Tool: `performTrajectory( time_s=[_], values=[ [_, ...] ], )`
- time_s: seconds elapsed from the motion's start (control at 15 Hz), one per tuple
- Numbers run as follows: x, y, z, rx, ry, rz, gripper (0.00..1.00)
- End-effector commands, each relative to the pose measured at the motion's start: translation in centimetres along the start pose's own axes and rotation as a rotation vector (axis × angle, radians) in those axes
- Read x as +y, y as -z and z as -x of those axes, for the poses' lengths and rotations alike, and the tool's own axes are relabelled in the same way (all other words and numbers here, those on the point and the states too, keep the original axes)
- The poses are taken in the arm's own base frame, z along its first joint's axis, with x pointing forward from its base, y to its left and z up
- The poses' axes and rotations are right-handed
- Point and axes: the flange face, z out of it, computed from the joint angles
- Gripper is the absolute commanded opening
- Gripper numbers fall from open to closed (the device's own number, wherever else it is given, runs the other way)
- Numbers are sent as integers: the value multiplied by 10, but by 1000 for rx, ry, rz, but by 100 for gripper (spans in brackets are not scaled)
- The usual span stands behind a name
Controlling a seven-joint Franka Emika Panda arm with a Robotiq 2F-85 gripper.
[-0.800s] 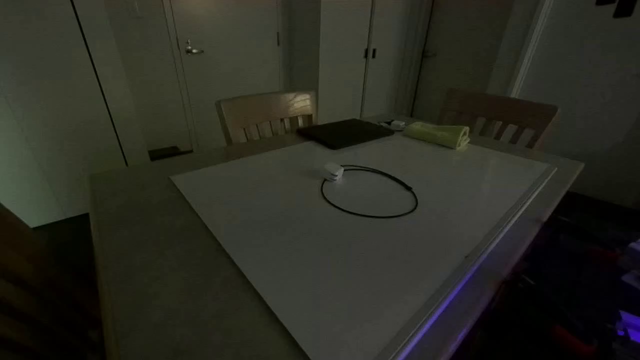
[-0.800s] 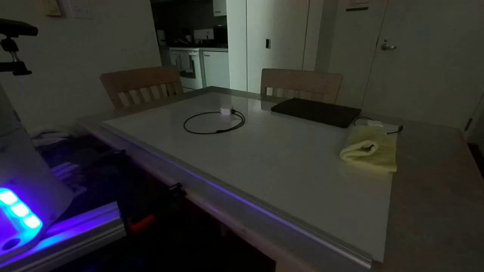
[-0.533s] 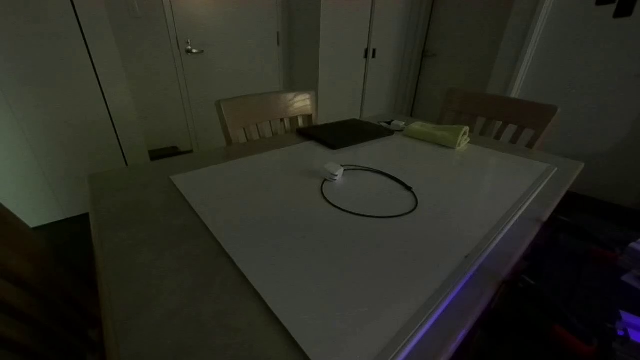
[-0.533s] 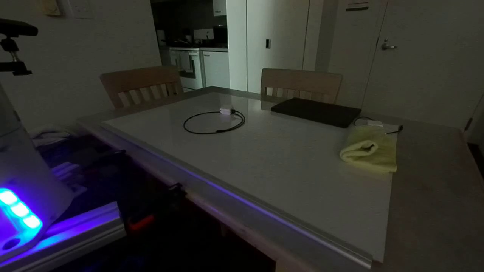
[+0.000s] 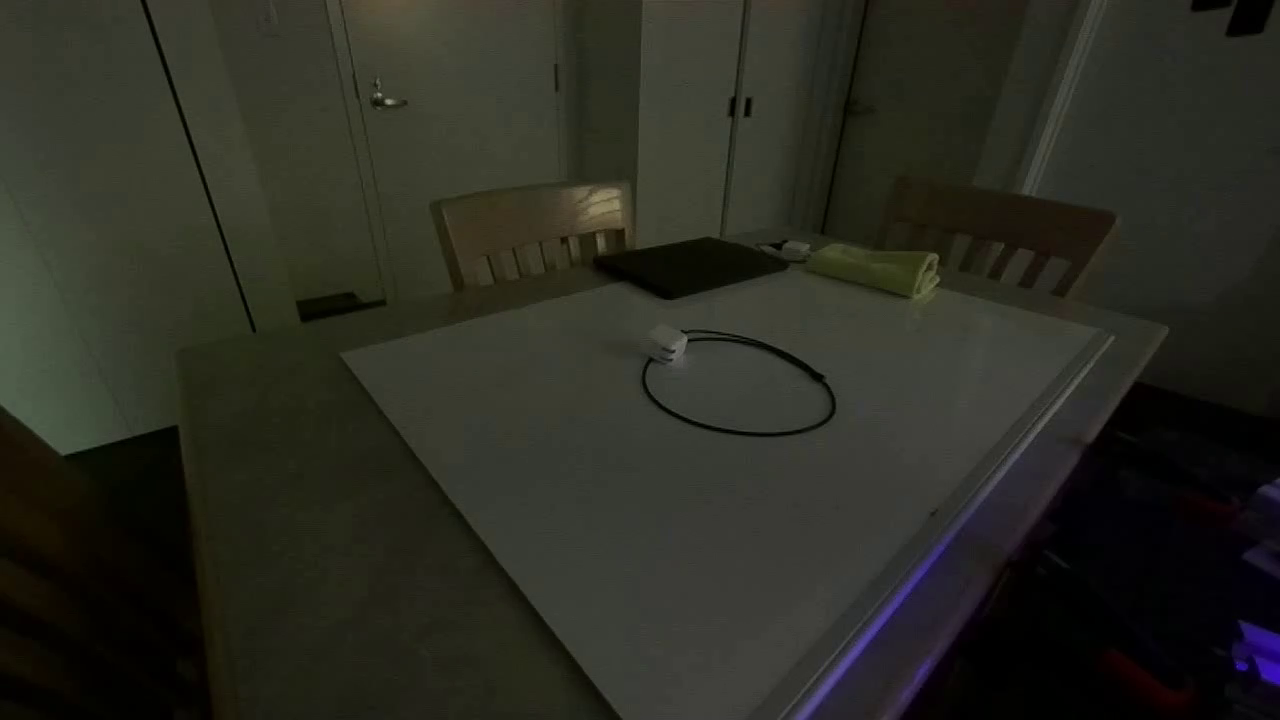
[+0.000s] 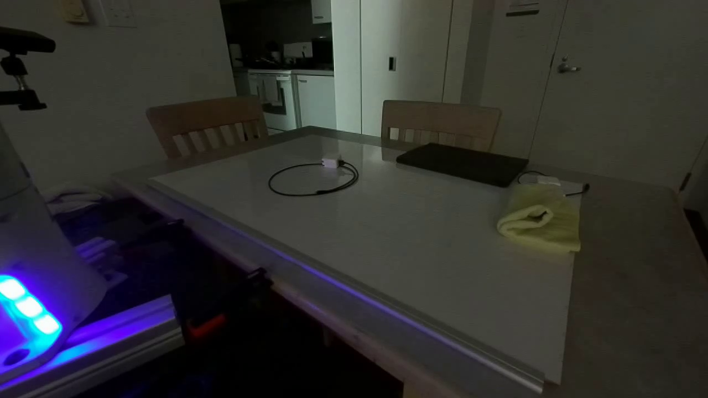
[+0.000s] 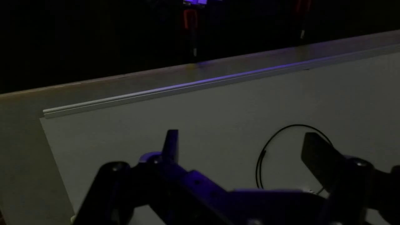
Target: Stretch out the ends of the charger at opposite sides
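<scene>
Flat black pad, folded yellow cloth, white board on table, wooden chairs

The board looks glossy, the plug plastic, towel cloth, chairs wooden.

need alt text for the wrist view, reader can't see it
In dim light, a black charger cable lies looped on a white board, partly hidden by the dark, open pincer in the foreground. A rail with a violet glint runs along the board's upper edge in the picture; beyond it are a strip of tabletop and near-blackness.
</scene>
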Motion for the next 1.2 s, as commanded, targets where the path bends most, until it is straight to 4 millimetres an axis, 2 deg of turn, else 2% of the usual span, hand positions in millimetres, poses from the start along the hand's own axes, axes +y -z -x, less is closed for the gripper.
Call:
performTrajectory(
  time_s=[0.0, 1.0, 1.13],
  values=[
    [0, 0, 0, -1, 0, 0, 100],
    [0, 0, 0, -1, 0, 0, 100],
    [2, -3, -22, -26, 25, 0, 100]
  ],
)
